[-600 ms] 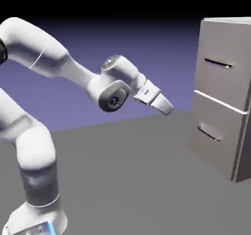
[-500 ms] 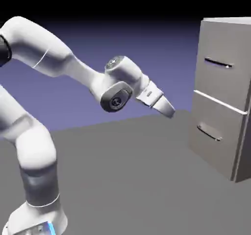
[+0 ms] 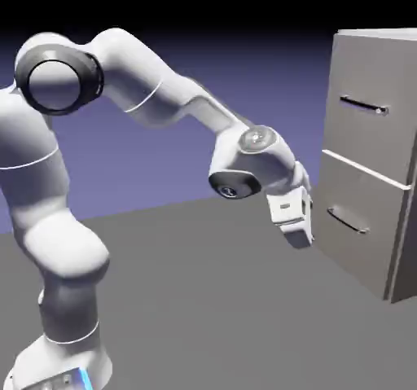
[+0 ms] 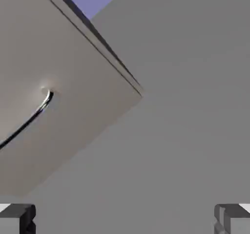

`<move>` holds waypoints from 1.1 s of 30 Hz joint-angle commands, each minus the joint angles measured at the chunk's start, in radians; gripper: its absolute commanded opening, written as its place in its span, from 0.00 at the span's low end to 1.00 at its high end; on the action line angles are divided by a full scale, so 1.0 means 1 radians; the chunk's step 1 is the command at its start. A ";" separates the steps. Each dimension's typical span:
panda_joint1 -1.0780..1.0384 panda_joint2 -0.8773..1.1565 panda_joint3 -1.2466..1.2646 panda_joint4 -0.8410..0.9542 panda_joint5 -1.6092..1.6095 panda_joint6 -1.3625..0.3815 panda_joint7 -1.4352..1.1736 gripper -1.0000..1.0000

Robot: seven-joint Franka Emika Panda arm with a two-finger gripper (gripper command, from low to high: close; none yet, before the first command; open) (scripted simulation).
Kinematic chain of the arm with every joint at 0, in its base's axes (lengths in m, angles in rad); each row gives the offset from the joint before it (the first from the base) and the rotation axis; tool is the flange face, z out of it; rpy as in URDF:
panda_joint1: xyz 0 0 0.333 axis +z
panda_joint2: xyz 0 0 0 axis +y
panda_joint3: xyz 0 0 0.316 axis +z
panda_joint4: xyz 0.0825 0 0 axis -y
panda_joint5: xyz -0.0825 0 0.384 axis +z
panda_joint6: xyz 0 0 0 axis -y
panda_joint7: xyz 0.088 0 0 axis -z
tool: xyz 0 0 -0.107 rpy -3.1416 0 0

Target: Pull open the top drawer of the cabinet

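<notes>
Gripper wide open, low beside lower drawer w/ curved handle; top drawer above, shut

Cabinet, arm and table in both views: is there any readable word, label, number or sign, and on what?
None can be read.
The cabinet, top drawer and lower drawer: plain grey faces, handles only.
The arm and gripper: no readable marking; a small blue patch at the base shows no letters.
The hand view shows only bare grey surfaces.
</notes>
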 commanded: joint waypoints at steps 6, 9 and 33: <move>0.134 0.148 -0.155 0.102 0.261 -0.023 -0.014 0.50; 0.200 0.222 -0.232 0.153 0.391 -0.034 -0.020 0.50; 0.734 0.814 -0.851 0.560 1.435 -0.126 -0.075 0.50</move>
